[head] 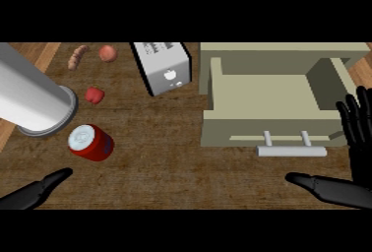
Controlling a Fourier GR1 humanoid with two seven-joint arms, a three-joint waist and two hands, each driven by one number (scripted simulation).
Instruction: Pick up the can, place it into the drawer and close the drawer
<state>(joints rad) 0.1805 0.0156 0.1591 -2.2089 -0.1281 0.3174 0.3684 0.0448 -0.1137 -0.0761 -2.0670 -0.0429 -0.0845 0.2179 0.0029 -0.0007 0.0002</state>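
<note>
A red can (91, 142) with a white lid stands upright on the wooden counter at the left. The beige drawer (218, 81) stands open at the right, its inside bare and its pale bar handle (291, 151) facing me. My right hand (355, 147) is open at the right edge, fingers straight up beside the drawer's right wall and thumb stretched left below the handle. Of my left hand (36, 189) only a straight finger shows at the lower left corner, below the can and apart from it.
A large white cylinder (29, 98) lies at the left, just above the can. A white toaster-like box (166, 66) stands at the top centre. A small red item (94, 95), a pink item (108, 53) and a sausage-like item (77, 56) lie at the upper left.
</note>
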